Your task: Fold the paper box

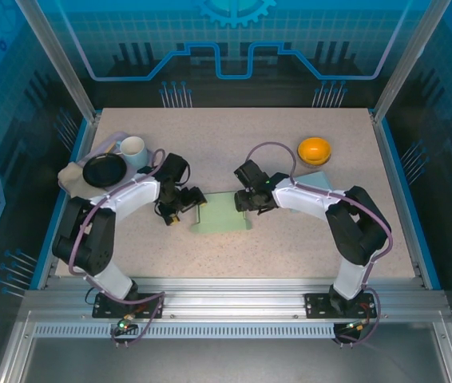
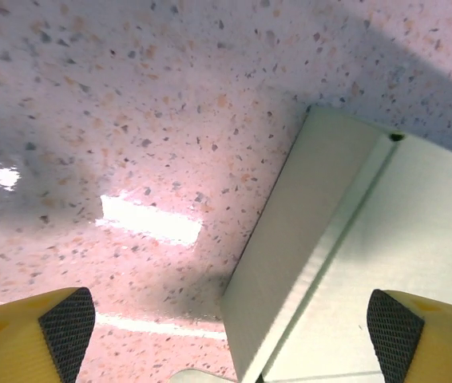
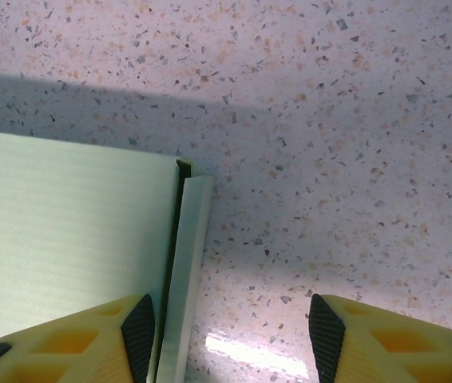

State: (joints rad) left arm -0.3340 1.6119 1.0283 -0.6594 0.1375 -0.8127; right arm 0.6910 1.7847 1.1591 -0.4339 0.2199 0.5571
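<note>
The paper box [image 1: 222, 214] is a pale green sheet lying flat at the table's middle, between both arms. My left gripper [image 1: 193, 199] is at its left edge. In the left wrist view this gripper [image 2: 230, 327] is open, its pads [image 2: 66, 323] far apart on either side of the box's raised left flap [image 2: 302, 239], touching nothing. My right gripper [image 1: 243, 199] hovers at the box's right edge. In the right wrist view it [image 3: 232, 331] is open, and the narrow right flap [image 3: 184, 271] runs just inside one pad [image 3: 138, 327]. The other pad is over bare table.
An orange bowl [image 1: 315, 149] sits at the back right, with a pale blue sheet [image 1: 315, 179] near it under the right arm. A white mug [image 1: 133, 148] and a black bowl [image 1: 103, 170] stand at the back left beside the left arm.
</note>
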